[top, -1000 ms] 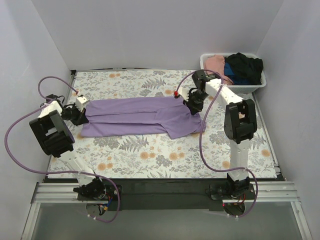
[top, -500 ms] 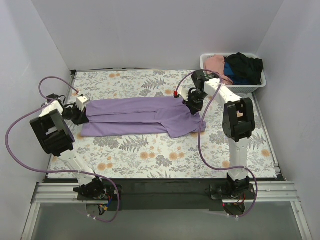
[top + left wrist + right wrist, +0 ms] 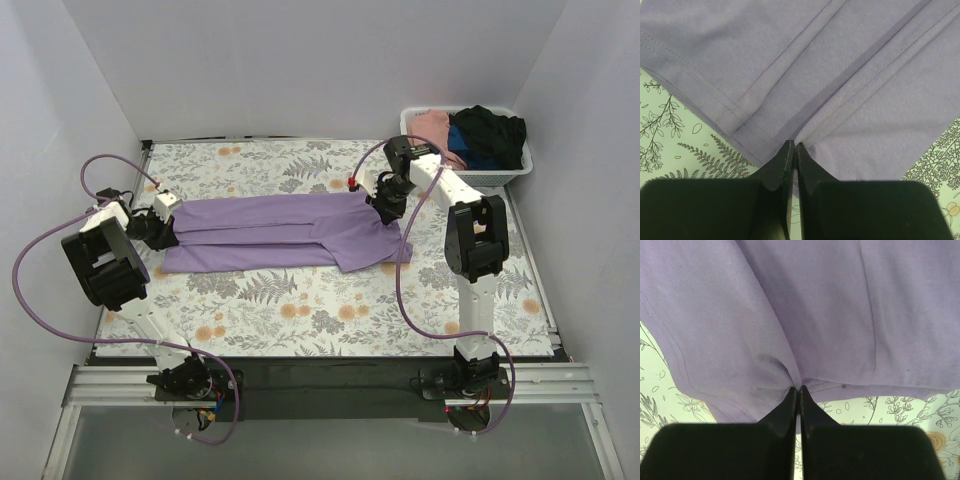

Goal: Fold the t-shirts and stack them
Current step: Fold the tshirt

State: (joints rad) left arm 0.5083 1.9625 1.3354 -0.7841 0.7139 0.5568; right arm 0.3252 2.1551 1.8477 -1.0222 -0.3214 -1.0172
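Two pinches on: my left gripper [image 3: 792, 148] clamps the hem of the lavender shirt [image 3: 280, 232], my right gripper [image 3: 799, 390] clamps its other end, light floppy cloth best held by its edges.

- The worktop [image 3: 300, 315] carries a pale cover printed with grey ferns, leaves and orange flowers; the same print shows at the edges of both wrist views.
- A white plastic slatted basket [image 3: 497, 178] stands at the worktop's far right corner, close to the right wall.
- Plain pale walls [image 3: 300, 70] enclose the worktop on three sides.
- A black strip [image 3: 320, 372] runs along its near edge.
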